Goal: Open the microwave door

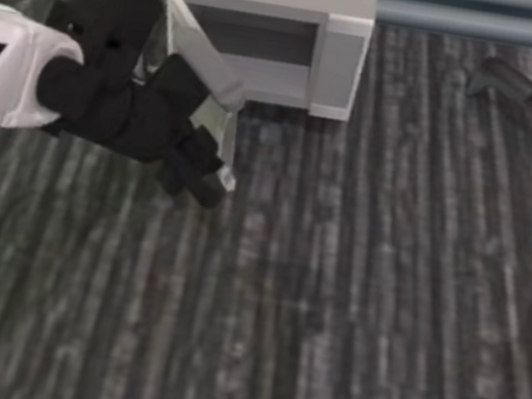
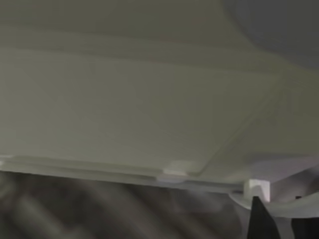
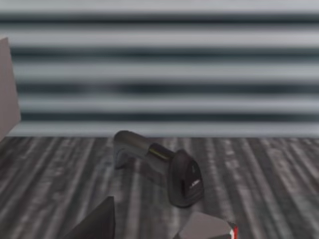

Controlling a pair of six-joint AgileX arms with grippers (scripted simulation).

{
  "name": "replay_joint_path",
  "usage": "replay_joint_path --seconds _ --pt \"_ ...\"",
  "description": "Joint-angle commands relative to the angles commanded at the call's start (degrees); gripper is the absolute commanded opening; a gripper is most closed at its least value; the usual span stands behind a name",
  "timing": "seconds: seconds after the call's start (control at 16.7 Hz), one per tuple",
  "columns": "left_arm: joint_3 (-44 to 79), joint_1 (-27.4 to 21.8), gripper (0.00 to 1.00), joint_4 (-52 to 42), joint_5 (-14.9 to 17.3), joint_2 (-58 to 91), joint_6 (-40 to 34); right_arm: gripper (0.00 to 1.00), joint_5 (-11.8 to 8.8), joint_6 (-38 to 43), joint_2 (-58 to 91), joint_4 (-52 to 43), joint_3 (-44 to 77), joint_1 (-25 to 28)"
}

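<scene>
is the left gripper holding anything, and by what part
The left gripper sits at the free outer edge of the swung-open microwave door; whether its fingers clamp that edge cannot be told.

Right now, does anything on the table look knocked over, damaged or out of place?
Nothing damaged. The microwave door stands swung open with the left gripper at its free edge. A dark handheld scanner lies on its side at the table's right.
</scene>
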Motion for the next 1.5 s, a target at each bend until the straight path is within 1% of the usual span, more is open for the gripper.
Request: replay_joint_path --seconds 0.36,1.5 --pt "0.2 1.9 0.0 -1.5 2.2 -0.3 3.9 1.0 0.0 0.0 0.0 0.0 0.0 0.0" --pt "0.2 1.9 0.0 -1.5 2.3 -0.3 4.0 1.0 0.0 0.0 0.0 0.0 0.0 0.0"
